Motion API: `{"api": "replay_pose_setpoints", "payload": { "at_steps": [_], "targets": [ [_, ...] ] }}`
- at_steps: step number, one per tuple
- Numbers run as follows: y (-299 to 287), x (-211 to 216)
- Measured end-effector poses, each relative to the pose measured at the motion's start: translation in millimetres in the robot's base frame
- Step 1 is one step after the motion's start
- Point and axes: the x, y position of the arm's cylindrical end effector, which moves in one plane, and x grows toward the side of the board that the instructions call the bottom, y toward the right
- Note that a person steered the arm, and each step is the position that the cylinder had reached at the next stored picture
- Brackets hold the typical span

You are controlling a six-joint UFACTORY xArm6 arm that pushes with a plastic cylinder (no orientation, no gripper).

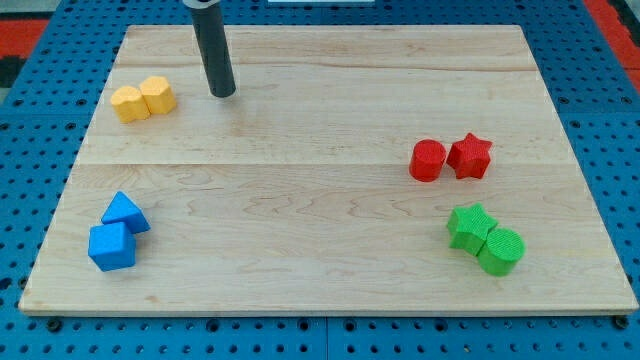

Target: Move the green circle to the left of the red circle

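The green circle (500, 250) lies at the view's lower right, touching a green star (470, 226) on its upper left. The red circle (428, 160) sits above them at the right, touching a red star (470, 156) on its right. My tip (223, 93) rests on the board near the view's top left, just right of the yellow blocks and far from the green and red blocks.
Two yellow blocks, a yellow heart-shaped one (128, 103) and a yellow hexagon (158, 95), sit together at the upper left. A blue triangle (125, 213) and a blue cube (111, 246) sit at the lower left. The wooden board (320, 200) lies on a blue pegboard.
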Motion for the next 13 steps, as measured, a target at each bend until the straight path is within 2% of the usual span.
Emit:
{"api": "replay_pose_setpoints", "payload": {
  "at_steps": [1,2,3,4,5,6,7,8,9,10,11,12,13],
  "targets": [
    [2,-2],
    [85,4],
    [216,7],
    [308,41],
    [375,95],
    [424,174],
    [419,254],
    [354,267],
    [276,235],
    [205,223],
    [156,202],
    [136,210],
    [125,238]
  ]
}}
